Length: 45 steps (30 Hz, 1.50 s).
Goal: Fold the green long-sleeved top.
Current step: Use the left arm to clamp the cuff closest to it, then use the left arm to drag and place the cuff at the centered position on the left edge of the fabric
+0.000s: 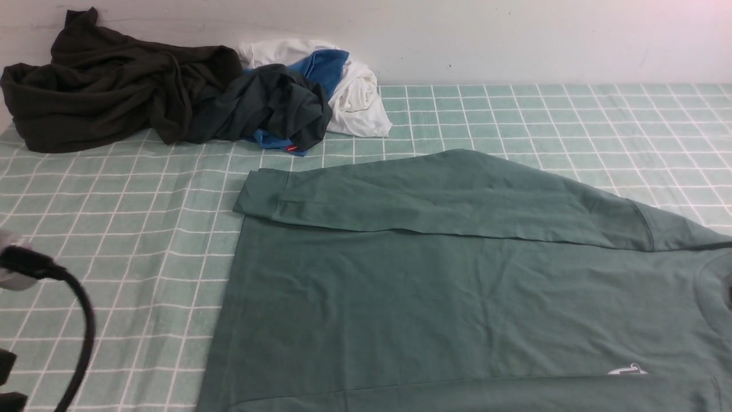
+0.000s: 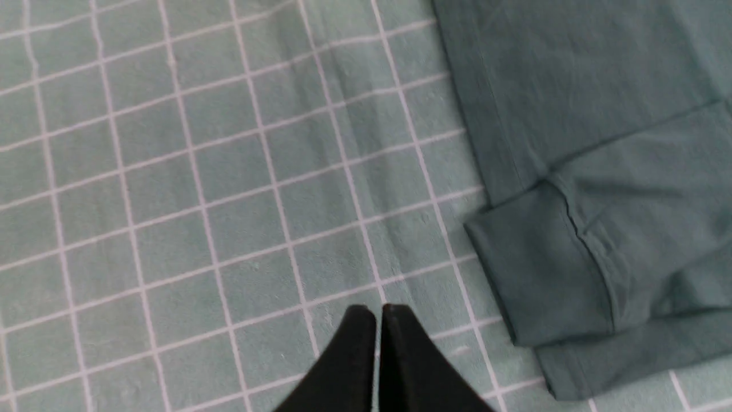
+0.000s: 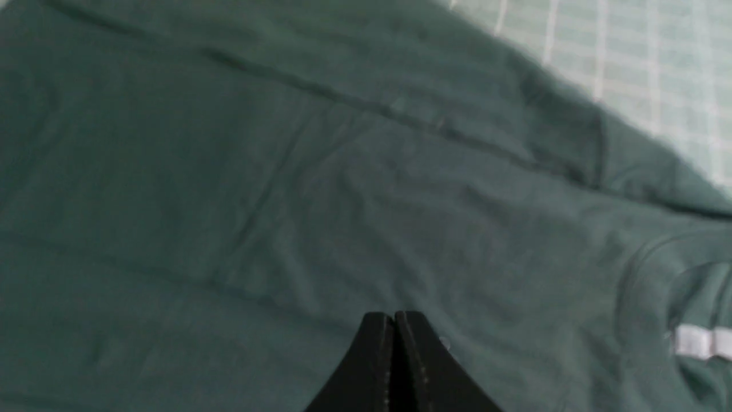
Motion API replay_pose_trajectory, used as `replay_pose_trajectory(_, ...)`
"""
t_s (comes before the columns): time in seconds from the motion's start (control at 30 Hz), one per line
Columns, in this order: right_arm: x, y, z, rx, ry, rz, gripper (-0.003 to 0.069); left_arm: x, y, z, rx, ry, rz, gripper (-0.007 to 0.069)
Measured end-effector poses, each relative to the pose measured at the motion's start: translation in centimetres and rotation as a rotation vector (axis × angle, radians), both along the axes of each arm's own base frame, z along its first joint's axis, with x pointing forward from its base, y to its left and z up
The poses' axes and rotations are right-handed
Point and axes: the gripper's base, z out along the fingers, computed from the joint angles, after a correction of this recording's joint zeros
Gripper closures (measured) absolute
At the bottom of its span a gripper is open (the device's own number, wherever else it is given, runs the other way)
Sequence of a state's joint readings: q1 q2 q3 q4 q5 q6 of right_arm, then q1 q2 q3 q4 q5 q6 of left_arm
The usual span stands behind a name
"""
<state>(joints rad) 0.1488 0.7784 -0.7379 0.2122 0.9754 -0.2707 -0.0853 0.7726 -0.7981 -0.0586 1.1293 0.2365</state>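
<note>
The green long-sleeved top (image 1: pixel 434 297) lies flat on the checked sheet, neck toward the right, hem toward the left. One sleeve (image 1: pixel 446 197) is folded across the far side of the body, its cuff (image 1: pixel 260 191) at the left. A white logo (image 1: pixel 628 371) shows near the front right. In the left wrist view my left gripper (image 2: pixel 377 309) is shut and empty over bare sheet, beside a sleeve cuff (image 2: pixel 543 274) of the top. In the right wrist view my right gripper (image 3: pixel 393 315) is shut and empty above the top's body (image 3: pixel 286 189).
A dark blackish-green garment (image 1: pixel 114 86) is heaped at the back left, with white and blue clothes (image 1: pixel 343 86) beside it against the wall. A black cable (image 1: pixel 80 320) of the left arm shows at the front left. The checked sheet (image 1: pixel 114 229) covers the whole surface.
</note>
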Motion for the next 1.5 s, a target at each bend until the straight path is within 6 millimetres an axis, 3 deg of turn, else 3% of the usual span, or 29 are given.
replay_pose_trajectory(0.2, 0.6, 2.2, -2.0, -0.057, 0.352, 0.167, 0.0673, 3.1, -3.6, -2.9, 0.050, 0.225, -0.216, 0.0512)
replay_pose_trajectory(0.33, 0.6, 2.7, -2.3, -0.067, 0.380, 0.200, 0.0673, 4.6, -5.7, -4.8, 0.081, 0.304, -0.304, 0.0407)
replay_pose_trajectory(0.37, 0.6, 2.8, -2.3, -0.067, 0.380, 0.203, 0.0673, 5.3, -6.8, -5.8, 0.094, 0.327, -0.342, 0.0344)
replay_pose_trajectory(0.5, 0.6, 2.7, -2.3, -0.069, 0.381, 0.203, 0.0673, 7.4, -9.7, -9.1, 0.127, 0.374, -0.412, 0.0216)
replay_pose_trajectory(0.7, 0.6, 2.7, -2.3, -0.070, 0.380, 0.202, 0.0673, 9.6, -11.7, -13.0, 0.194, 0.375, -0.471, 0.0174)
replay_pose_trajectory(0.73, 0.6, 2.7, -2.3, -0.071, 0.379, 0.202, 0.0673, 10.3, -12.0, -14.5, 0.231, 0.380, -0.489, 0.0174)
replay_pose_trajectory(0.9, 0.7, 2.7, -2.2, -0.070, 0.368, 0.199, 0.0673, 11.1, -12.4, -16.6, 0.261, 0.411, -0.489, 0.0198)
replay_pose_trajectory(1.03, 0.9, 2.8, -2.2, -0.067, 0.350, 0.196, 0.0673, 11.1, -12.6, -16.7, 0.242, 0.433, -0.475, 0.0334)
replay_pose_trajectory(1.07, 1.0, 2.8, -2.1, -0.065, 0.341, 0.194, 0.0673, 11.1, -12.6, -16.6, 0.236, 0.442, -0.470, 0.0419)
replay_pose_trajectory(1.1, 1.0, 2.8, -2.1, -0.065, 0.341, 0.194, 0.0673, 11.1, -12.6, -16.6, 0.235, 0.443, -0.470, 0.0445)
replay_pose_trajectory(1.13, 1.1, 2.8, -2.1, -0.067, 0.329, 0.191, 0.0673, 11.2, -12.7, -16.4, 0.236, 0.452, -0.468, 0.0540)
replay_pose_trajectory(1.17, 1.1, 2.7, -2.1, -0.071, 0.324, 0.189, 0.0673, 11.3, -12.8, -16.1, 0.237, 0.456, -0.468, 0.0574)
replay_pose_trajectory(1.3, 1.3, 2.6, -2.1, -0.086, 0.307, 0.182, 0.0673, 12.4, -13.3, -14.3, 0.260, 0.446, -0.475, 0.0597)
replay_pose_trajectory(1.47, 1.6, 2.0, -2.1, -0.122, 0.286, 0.110, 0.0673, 16.1, -14.5, -8.3, 0.332, 0.297, -0.486, 0.0597)
replay_pose_trajectory(1.5, 1.7, 2.0, -2.1, -0.124, 0.285, 0.106, 0.0673, 16.3, -14.5, -8.1, 0.333, 0.292, -0.484, 0.0597)
